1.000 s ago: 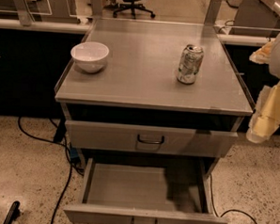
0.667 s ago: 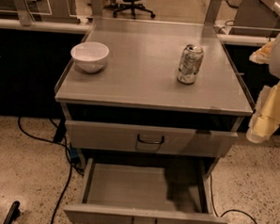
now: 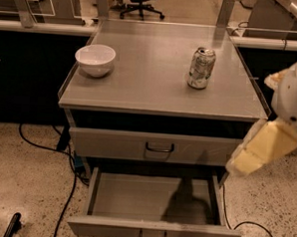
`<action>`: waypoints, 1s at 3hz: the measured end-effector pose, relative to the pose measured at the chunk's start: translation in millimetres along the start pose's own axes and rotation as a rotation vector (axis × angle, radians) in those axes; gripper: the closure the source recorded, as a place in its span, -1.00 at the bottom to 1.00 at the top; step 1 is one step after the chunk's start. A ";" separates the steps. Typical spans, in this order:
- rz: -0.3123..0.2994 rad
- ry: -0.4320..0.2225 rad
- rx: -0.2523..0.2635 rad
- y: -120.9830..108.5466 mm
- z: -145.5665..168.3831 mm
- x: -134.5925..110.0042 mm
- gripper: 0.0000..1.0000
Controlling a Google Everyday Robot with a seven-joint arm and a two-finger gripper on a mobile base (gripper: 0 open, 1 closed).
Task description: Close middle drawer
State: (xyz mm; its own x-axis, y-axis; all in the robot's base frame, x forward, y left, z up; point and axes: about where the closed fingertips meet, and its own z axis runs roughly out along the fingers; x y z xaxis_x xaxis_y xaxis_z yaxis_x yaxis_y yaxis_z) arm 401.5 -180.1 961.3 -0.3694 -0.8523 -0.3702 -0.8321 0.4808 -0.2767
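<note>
- The gripper [image 3: 251, 156] hangs at the right, just off the cabinet's [image 3: 150, 85] front corner. It's touching nothing we can see, and it's open.
- The middle drawer [image 3: 113, 228] sits low and is pulled far out.
- There's floor on both sides, with a cable [image 3: 67, 201] on the left.

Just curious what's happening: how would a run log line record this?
middle drawer: pulled out | end effector: right of cabinet, not on handle | bowl, can: on top

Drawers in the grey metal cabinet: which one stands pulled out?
The lower grey metal drawer, showing its shallow tray; the drawer above shows only its front panel. The gripper hangs to their right.
</note>
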 end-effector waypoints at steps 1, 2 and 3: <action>0.230 -0.049 0.044 44.3 17.4 7.1 -1.00; 0.405 -0.053 0.028 71.4 78.4 29.7 -1.00; 0.448 -0.046 0.037 81.2 106.2 47.1 -0.65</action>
State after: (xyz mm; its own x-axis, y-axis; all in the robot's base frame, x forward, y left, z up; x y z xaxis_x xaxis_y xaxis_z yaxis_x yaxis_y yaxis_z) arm 360.5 -159.3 827.3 -0.6701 -0.5492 -0.4994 -0.5787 0.8078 -0.1119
